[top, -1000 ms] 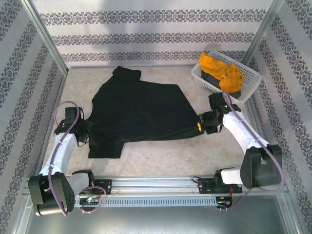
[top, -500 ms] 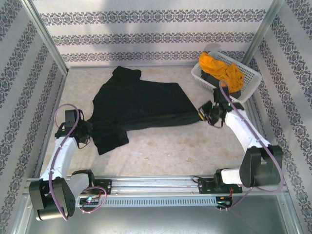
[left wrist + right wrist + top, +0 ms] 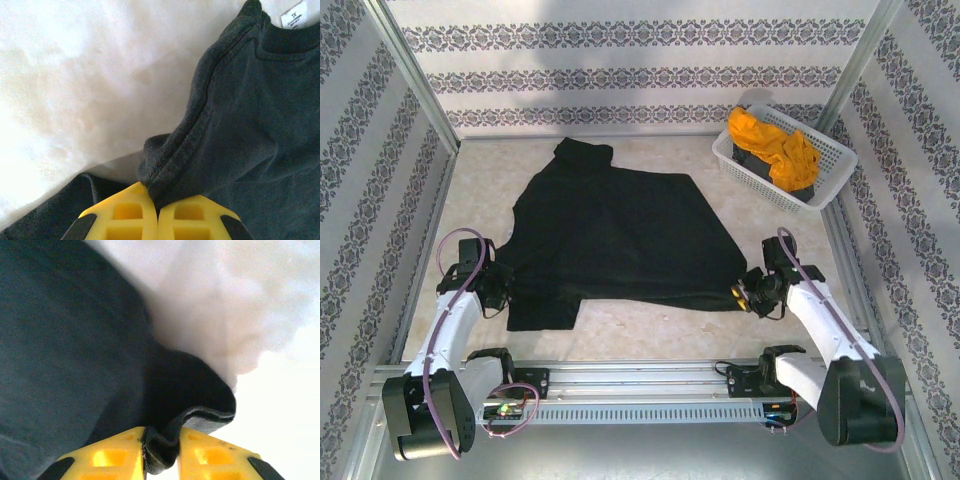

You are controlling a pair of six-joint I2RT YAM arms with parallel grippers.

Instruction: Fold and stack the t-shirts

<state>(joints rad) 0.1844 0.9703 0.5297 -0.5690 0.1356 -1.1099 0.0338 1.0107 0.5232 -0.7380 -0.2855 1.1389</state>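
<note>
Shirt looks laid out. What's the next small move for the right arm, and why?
Probably close the right gripper: the black t-shirt lies spread flat on the table, and just a small fold of its corner sits between the slightly parted jaws. The left gripper pinches the opposite edge.

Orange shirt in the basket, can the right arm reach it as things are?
Probably not yet: the right gripper holds an edge of the black t-shirt. Once it lets go, only bare table lies between it and the basket.
</note>
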